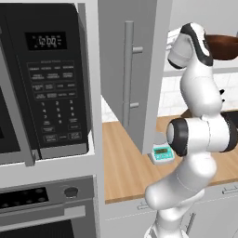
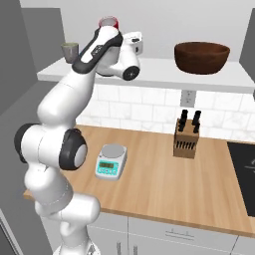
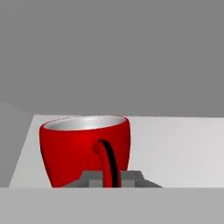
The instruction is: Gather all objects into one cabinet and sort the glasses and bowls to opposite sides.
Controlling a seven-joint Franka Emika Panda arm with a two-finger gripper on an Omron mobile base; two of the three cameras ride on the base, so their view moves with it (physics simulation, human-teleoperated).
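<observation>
red mug's handle sits between the hand's fingers.

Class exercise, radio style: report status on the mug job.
Gripper astride red mug handle, grip holding. Mug held above cabinet shelf. Brown bowl far right. Nothing blocking.

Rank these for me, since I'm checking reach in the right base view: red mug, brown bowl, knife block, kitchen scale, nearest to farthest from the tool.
1. Red mug, held above the shelf right at the tool, whose fingers straddle its handle.
2. Brown bowl, on the shelf, off to the right.
3. Knife block, down on the counter, right of centre.
4. Kitchen scale, lower still, nearer the counter's front.
Items 3 and 4 are close to call.
</observation>
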